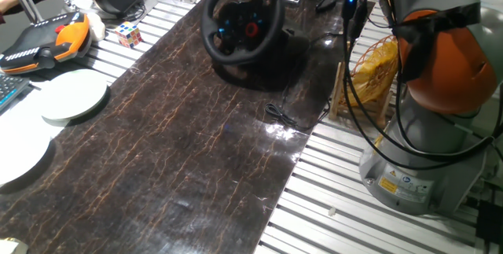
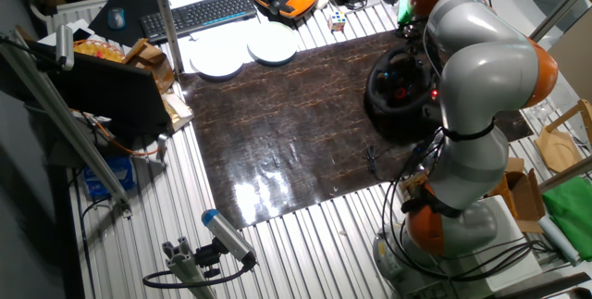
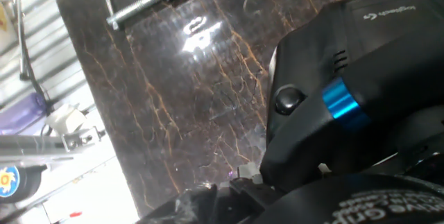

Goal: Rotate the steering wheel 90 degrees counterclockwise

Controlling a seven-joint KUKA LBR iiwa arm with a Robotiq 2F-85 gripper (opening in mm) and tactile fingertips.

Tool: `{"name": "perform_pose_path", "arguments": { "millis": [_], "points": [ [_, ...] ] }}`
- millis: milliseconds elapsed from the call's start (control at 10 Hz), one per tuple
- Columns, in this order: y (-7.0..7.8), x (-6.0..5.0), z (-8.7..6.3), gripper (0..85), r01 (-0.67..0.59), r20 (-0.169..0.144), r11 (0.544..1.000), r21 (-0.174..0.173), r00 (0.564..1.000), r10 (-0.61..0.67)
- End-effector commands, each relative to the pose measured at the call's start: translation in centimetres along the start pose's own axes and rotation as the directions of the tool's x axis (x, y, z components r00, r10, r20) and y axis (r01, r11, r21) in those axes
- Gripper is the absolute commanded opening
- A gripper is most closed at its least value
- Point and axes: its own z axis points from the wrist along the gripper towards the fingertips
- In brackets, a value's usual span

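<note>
Nearby, dark marbled mat point(image 1: 181, 144) covering the slatted table point(image 1: 369, 222), two white plates point(image 1: 75, 97) at its left edge, black steering wheel point(image 1: 240, 20) upright at the mat's far end, Rubik's cube point(image 1: 130, 34) far left, gripper at the wheel, finger state cannot be told.

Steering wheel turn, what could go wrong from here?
1. Whether the gripper is holding the steering wheel cannot be told; it might slip off the rim mid-turn.
2. A thin black cable lies loose on the dark mat just in front of the wheel's base; it could snag.
3. The arm hides much of the wheel in the other fixed view, making the rotation hard to judge.
</note>
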Motion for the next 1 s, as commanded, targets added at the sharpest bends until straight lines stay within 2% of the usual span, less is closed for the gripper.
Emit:
{"name": "perform_pose_path", "arguments": {
  "millis": [0,400,700,900],
  "points": [
    [0.0,0.2,0.2,1.0,-0.001,0.004,1.0,0.002,1.0,0.001],
    [-0.2,1.4,0.3,1.0,0.028,0.014,0.999,0.028,1.0,-0.028],
    [-0.5,1.9,0.6,1.0,0.052,0.07,0.999,0.013,0.996,-0.052],
    [-0.5,1.8,0.9,1.0,0.06,0.064,0.998,0.013,0.996,-0.061]
  ]
}}
